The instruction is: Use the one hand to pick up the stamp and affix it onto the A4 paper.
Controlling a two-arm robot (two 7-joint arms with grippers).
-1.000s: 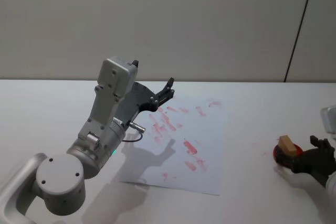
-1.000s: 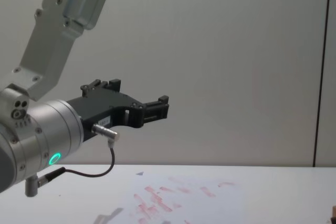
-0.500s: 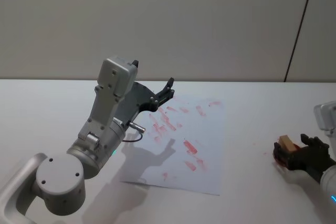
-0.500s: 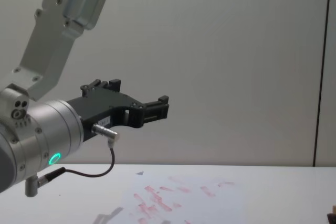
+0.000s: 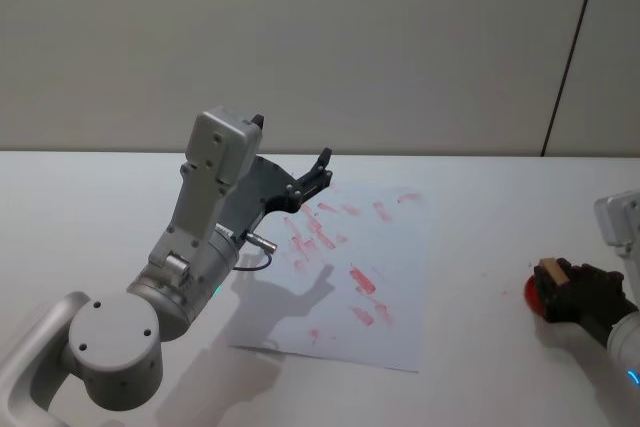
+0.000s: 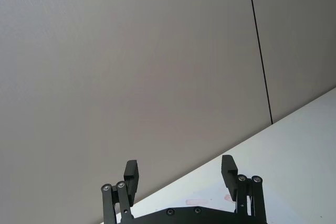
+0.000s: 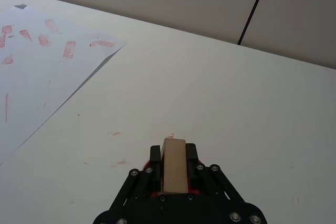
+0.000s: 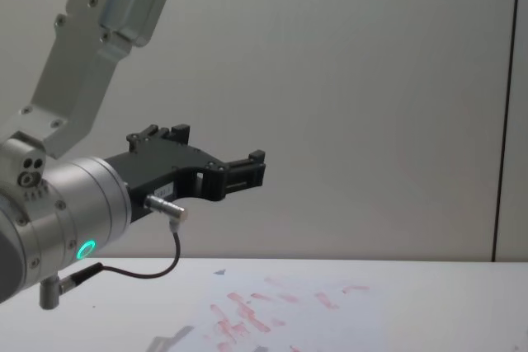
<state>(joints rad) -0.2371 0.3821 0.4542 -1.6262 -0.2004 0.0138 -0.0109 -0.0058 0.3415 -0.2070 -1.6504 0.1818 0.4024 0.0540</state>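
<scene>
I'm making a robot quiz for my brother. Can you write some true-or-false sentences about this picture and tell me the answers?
1. The right claw is squeezing the stamp. True.
2. The stamp is pressing on the paper. False: it is off to the side of the paper, over a red pad.
3. The left claw is open and holds nothing. True.
4. The paper is blank. False: it has many red prints on it.
5. The left claw lies flat on the paper. False: it is raised in the air above it.
</scene>
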